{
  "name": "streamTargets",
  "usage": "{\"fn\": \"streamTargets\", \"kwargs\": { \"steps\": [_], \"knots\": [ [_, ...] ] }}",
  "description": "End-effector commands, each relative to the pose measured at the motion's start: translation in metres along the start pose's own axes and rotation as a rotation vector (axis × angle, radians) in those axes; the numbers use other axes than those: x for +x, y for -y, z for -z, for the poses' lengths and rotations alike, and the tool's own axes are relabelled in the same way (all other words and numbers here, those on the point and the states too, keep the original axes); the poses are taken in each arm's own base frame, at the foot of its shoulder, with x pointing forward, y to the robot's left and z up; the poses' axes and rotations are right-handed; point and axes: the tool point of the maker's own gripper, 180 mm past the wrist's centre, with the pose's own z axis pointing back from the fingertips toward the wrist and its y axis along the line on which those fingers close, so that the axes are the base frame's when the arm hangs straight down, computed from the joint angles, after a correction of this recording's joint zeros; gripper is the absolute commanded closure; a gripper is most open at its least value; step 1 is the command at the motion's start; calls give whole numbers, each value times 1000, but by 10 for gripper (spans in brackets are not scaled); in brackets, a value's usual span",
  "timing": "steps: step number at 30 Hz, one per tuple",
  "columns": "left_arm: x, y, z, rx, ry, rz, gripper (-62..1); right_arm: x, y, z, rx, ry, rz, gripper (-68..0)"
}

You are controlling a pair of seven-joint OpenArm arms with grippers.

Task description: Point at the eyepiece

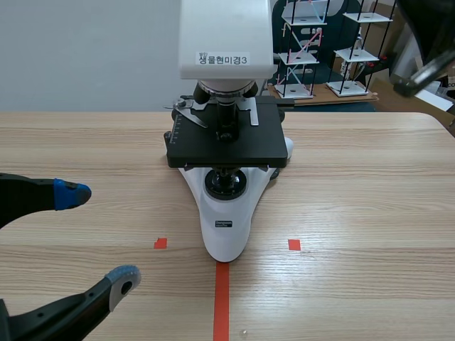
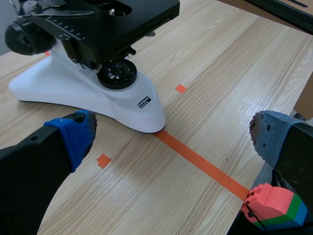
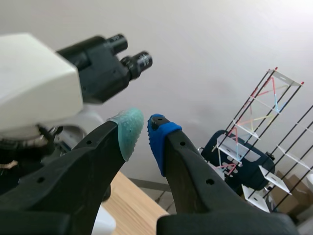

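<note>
Scene view: the left gripper (image 1: 96, 238) is nearest, fingers wide apart, holding nothing. Behind it the microscope (image 1: 226, 213) has a label (image 1: 222, 60) reading "생물현미경3"; its head is cut off above that. Left wrist view: the small plate (image 2: 143, 102) on the microscope is too small to read. Right wrist view: the right gripper (image 3: 143, 132) has fingers almost together, holding nothing; the black eyepiece (image 3: 138, 61) is just ahead, not touched.

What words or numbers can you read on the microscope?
"생물현미경3": on the white sticker on the microscope head.
Tiny line above it, same sticker: too small to read.
Print on the black nameplate on the base: too small to read.
Numbers on the stage ruler: too small to read.
</note>
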Motion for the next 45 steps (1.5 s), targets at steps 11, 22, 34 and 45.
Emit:
{"fn": "streamTargets", "kwargs": {
  "steps": [11,22,34,45],
  "knots": [
    [6,1,0,-4,22,0,-623,-13,-25,-63,-141,-13,38,-526],
    [6,1,0,-4,22,0,-623,-9,-58,-98,-194,-19,80,-651],
    [6,1,0,-4,22,0,-623,-20,-71,-106,-217,-77,71,-651],
    [6,1,0,-4,22,0,-623,-29,-72,-107,-214,-129,78,-651]
  ]
}}
